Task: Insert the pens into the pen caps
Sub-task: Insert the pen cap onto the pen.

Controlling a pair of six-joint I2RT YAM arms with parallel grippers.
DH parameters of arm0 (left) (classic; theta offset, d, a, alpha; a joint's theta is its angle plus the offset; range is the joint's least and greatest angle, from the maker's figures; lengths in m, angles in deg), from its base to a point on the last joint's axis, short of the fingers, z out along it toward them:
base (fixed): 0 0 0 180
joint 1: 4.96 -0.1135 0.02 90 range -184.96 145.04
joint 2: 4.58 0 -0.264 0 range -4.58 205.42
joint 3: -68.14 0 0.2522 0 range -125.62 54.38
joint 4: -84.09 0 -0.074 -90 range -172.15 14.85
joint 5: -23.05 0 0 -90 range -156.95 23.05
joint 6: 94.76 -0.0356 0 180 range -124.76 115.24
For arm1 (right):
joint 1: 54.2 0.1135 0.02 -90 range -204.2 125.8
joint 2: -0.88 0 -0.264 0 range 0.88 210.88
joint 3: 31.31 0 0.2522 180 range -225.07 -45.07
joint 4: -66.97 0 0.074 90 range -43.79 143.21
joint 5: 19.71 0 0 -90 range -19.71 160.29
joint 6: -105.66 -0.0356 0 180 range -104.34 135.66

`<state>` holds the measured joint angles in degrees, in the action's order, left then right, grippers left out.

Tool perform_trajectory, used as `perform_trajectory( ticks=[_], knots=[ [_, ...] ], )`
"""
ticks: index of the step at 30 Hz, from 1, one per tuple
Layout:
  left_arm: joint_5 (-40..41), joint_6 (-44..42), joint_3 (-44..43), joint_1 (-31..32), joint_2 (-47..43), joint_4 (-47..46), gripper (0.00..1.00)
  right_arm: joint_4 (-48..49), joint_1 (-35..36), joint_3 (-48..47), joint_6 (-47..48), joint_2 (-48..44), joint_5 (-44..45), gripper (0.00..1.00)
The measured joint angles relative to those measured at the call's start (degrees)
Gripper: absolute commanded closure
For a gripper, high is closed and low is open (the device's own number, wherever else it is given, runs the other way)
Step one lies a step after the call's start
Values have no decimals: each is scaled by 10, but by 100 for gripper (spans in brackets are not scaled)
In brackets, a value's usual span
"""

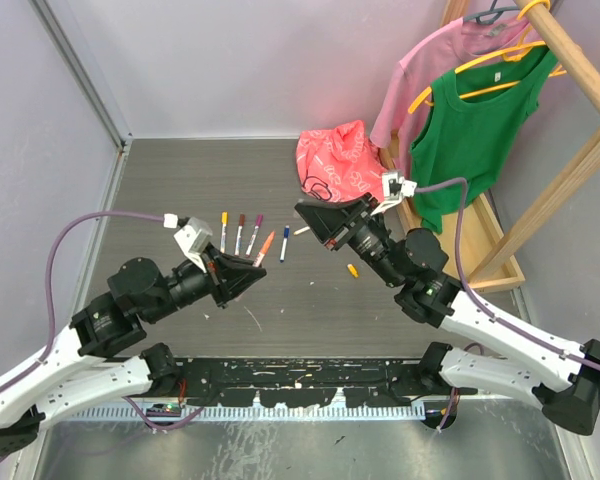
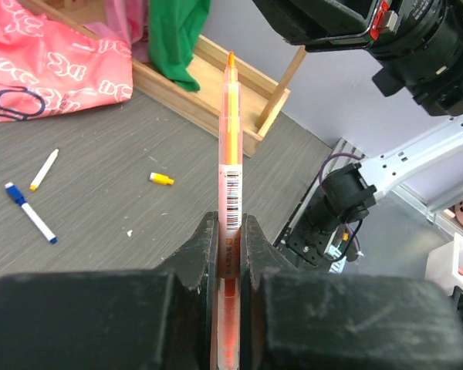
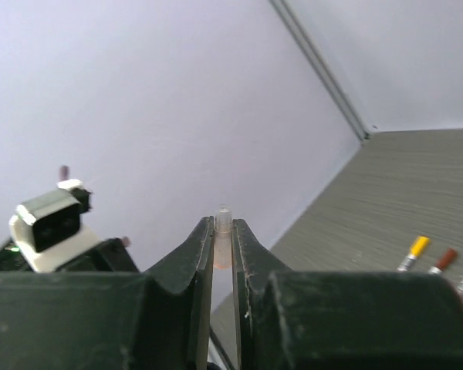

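Observation:
My left gripper (image 2: 230, 225) is shut on an orange pen (image 2: 230, 146), whose bare tip points up and away from the jaws. In the top view this pen (image 1: 266, 247) juts from the left gripper (image 1: 252, 266) above the table. My right gripper (image 3: 223, 225) is shut on a small pale orange pen cap (image 3: 223, 231) that pokes out between the fingertips. It hangs to the right of the left gripper (image 1: 302, 210), apart from the pen. A loose yellow cap (image 1: 352, 270) lies on the table, with a blue pen (image 1: 285, 243) and a short white pen (image 1: 302, 230) close by.
Three capped pens, yellow (image 1: 223, 230), dark red (image 1: 240, 232) and purple (image 1: 255, 232), lie in a row behind the left gripper. A pink bag (image 1: 335, 160) sits at the back. A wooden rack (image 1: 570, 170) with hanging shirts stands at the right.

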<state>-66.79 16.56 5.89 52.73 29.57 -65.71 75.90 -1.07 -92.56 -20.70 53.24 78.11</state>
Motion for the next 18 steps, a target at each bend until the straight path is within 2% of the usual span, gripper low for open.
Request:
perform_trajectory(
  ticks=[7,18],
  knots=[
    [-22,0,0,0,14,-35,100,97,0,2,-52,34,-40,100],
    [-25,0,0,0,6,-44,100,145,0,2,-94,57,-85,100]
  ],
)
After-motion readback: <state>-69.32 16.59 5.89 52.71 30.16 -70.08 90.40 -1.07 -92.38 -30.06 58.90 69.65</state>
